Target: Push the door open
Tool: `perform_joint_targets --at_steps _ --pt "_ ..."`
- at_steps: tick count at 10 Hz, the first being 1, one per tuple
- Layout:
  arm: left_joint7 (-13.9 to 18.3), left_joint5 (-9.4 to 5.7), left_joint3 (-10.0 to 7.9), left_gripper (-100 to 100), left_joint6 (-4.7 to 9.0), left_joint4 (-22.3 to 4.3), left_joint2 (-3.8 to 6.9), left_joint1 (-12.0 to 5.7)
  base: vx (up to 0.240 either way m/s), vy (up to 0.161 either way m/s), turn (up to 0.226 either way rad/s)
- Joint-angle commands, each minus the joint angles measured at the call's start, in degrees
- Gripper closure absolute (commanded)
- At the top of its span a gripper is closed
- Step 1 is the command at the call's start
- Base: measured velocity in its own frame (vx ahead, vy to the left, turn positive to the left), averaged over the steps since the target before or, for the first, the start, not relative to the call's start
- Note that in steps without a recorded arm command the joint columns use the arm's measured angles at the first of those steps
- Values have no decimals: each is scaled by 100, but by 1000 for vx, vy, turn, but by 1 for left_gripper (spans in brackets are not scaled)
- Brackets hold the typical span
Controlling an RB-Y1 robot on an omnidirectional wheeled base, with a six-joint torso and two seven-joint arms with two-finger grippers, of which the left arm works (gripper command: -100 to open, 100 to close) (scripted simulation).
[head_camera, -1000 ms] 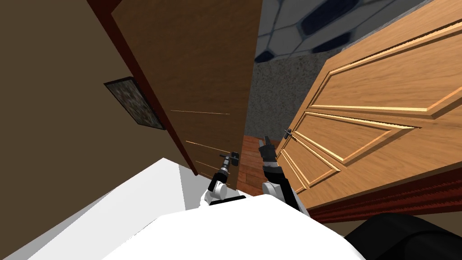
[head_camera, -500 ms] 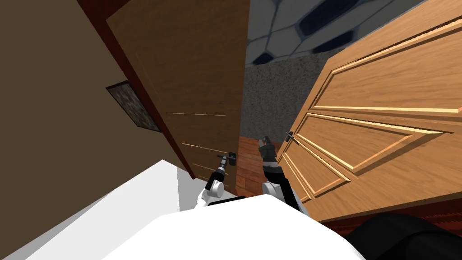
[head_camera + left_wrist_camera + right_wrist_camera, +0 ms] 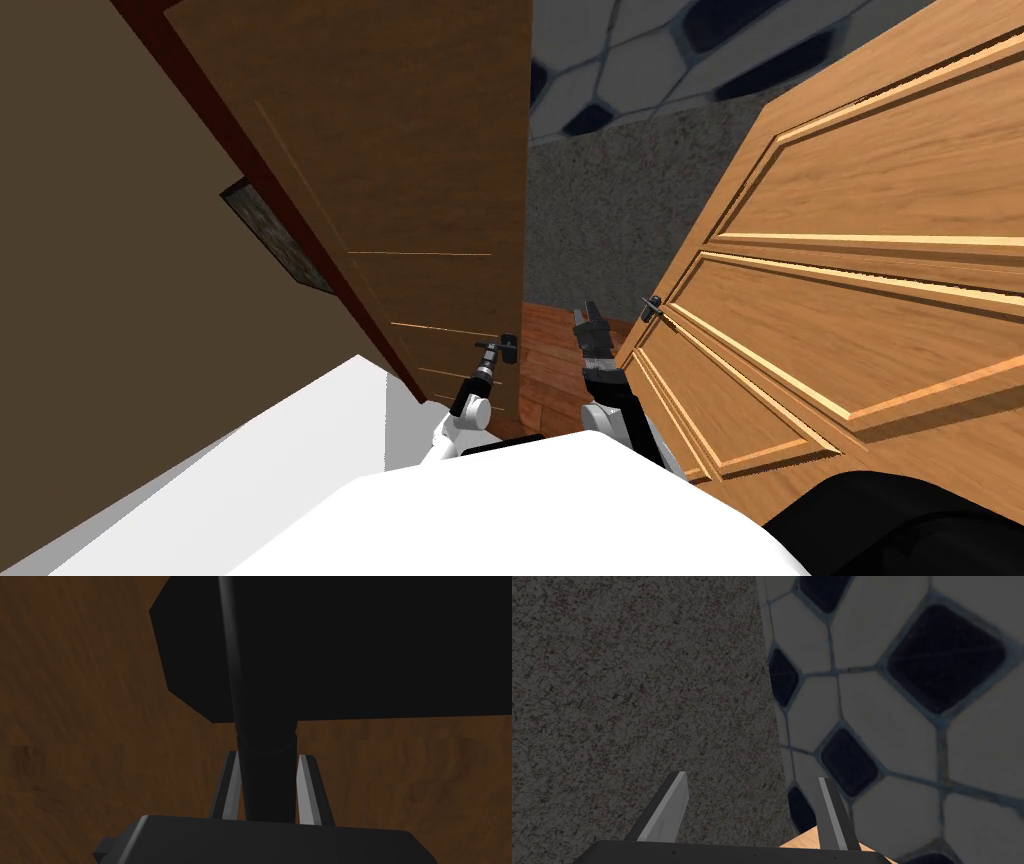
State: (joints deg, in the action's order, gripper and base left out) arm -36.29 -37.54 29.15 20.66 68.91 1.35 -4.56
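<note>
The dark handle [image 3: 262, 741] of the brown door [image 3: 75, 726] is clamped in the left pincer [image 3: 268, 758]. The right pincer [image 3: 752, 776] is held apart, with the lighter door [image 3: 850, 200] beside it.

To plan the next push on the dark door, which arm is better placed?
Left. The left end effector is shut on the black handle of the dark door, fingers pressing its sides. The right end effector is open, pointing at the grey wall, holding nothing.

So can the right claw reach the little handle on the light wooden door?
Probably yes. The right claw hangs open just beside that handle, nothing between them. It points past the light door into the gap, so it would need turning.
</note>
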Motion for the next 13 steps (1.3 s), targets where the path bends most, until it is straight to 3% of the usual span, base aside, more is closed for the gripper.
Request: perform_joint_targets --at_steps 1,6,13 --pt "-19 -7 -199 100 0 31 68 18 125 -128 59" --pt "-11 0 -442 100 2 -33 67 -42 81 -89 50" --pt "6 13 -965 100 5 -171 -74 -173 105 -129 76"
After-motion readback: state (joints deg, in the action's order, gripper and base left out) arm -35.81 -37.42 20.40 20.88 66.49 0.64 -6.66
